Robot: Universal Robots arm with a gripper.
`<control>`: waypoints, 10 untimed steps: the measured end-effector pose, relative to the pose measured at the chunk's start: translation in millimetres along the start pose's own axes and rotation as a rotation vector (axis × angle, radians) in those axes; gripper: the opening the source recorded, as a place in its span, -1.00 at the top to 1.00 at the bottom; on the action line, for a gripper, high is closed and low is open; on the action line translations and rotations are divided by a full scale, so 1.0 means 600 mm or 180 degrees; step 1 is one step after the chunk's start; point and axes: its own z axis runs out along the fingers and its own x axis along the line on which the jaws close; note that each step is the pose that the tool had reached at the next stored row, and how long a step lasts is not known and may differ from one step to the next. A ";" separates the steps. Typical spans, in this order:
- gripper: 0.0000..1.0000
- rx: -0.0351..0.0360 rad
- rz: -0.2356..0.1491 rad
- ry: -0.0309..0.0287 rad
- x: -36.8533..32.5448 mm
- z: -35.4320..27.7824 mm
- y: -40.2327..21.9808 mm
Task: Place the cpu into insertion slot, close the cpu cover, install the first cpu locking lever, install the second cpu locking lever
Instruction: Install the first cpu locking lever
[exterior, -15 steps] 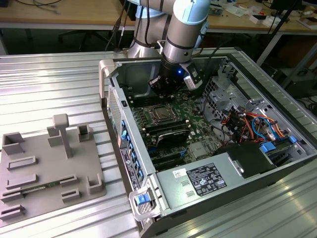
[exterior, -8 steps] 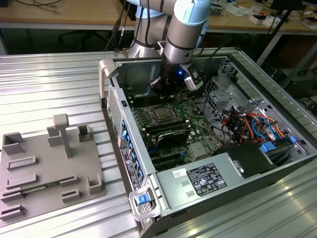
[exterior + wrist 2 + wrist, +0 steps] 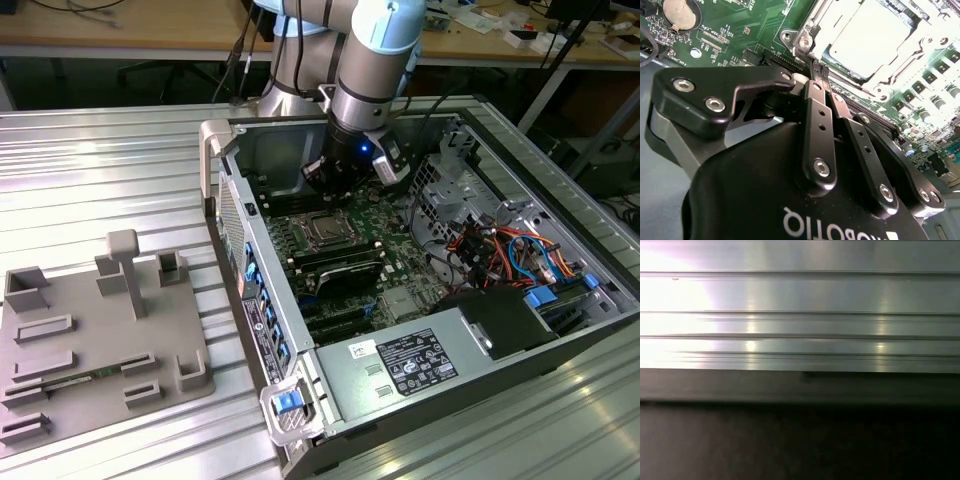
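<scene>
The ribbed metal counter carries an open computer case lying on its side and, to the exterior view's left, a grey fixture tray with raised blocks and shallow pockets. Inside the case lies the green motherboard, with a grey power supply nearest the camera and a bundle of coloured cables at the exterior view's right. The arm reaches down into the case from above. In the second wrist view the black claw is clenched, its fingertips pressed together with nothing between them, just beside the edge of the slot. The cpu sits in the slot, its pale metal top showing through the cover, which lies flat around it. A coin cell sits on the board well apart.
</scene>
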 end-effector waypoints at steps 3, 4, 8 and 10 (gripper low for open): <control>0.79 -0.0001 0.0000 0.0000 -0.001 0.003 0.000; 0.79 0.0000 0.0000 0.0000 -0.001 0.003 0.000; 0.79 -0.0018 -0.0009 0.0000 -0.001 0.003 0.004; 0.79 -0.0034 -0.0016 0.0000 -0.001 0.003 0.006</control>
